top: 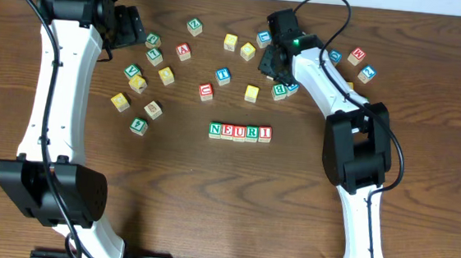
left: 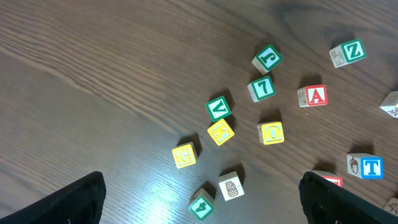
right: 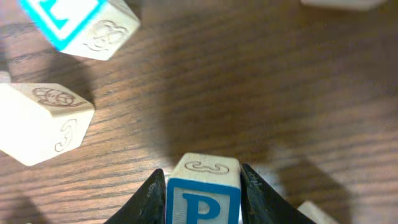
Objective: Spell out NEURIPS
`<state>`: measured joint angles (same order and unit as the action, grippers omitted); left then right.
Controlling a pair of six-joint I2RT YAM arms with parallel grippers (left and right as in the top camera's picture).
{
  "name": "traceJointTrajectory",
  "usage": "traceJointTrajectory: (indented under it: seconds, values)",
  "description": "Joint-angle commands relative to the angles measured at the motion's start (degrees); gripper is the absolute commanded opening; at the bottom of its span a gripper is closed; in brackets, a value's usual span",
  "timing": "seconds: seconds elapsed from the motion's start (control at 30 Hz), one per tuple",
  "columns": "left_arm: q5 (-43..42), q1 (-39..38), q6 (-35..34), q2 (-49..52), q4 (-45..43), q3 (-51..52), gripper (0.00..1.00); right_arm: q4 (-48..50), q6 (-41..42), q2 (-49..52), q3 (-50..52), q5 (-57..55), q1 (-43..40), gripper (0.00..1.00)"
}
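A row of letter blocks [top: 240, 131] spells N, E, U, R, I at the table's middle. My right gripper [top: 270, 62] is at the back right, part open, with a blue P block [right: 203, 193] between its fingers [right: 203, 199], not yet gripped. My left gripper [top: 131, 29] is open and empty at the back left, above loose blocks. In the left wrist view its fingers frame [left: 202, 199] a green block [left: 201, 205] and a pineapple block [left: 231, 186].
Loose letter blocks lie scattered across the back: a red A [left: 316, 96], green Z [left: 353, 51], blue T [left: 370, 167], yellow O [left: 272, 133]. A red M [top: 357, 55] and others sit at the far right. Two pale blocks [right: 43, 124] lie near the right gripper.
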<state>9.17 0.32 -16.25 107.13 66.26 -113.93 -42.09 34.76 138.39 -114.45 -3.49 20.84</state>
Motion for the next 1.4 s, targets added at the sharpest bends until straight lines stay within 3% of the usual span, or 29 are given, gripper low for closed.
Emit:
traceJointTrajectory:
  seconds: [0.0,0.27,0.4,0.83,1.03,1.17,1.37]
  values:
    - [0.35,0.22,0.35,-0.72,0.35,-0.68,0.98,0.57,-10.58,0.55,-0.13,-0.94,-0.55,0.35]
    - [0.35,0.22,0.35,-0.72,0.35,-0.68,0.98,-1.01,-13.64,0.55,-0.13,1.09,-1.14,0.34]
    - [0.35,0.22,0.35,-0.72,0.35,-0.68,0.98,-1.18,-13.62,0.5,-0.15,1.29,-1.14,0.23]
    - [0.35,0.22,0.35,-0.72,0.35,-0.68,0.98,-3.19,-13.64,-7.98,-0.24,2.6,-1.7,0.2]
    - [0.35,0.22,0.35,-0.72,0.35,-0.68,0.98,-10.84,-13.64,-16.92,-0.24,5.49,-1.73,0.18]
    - [0.35,0.22,0.35,-0.72,0.35,-0.68,0.98,-21.31,-13.64,-21.81,-0.24,5.57,-1.73,0.19]
    - [0.35,0.22,0.35,-0.72,0.35,-0.68,0.98,-32.11,-13.62,-21.97,-0.07,5.55,-1.68,0.18]
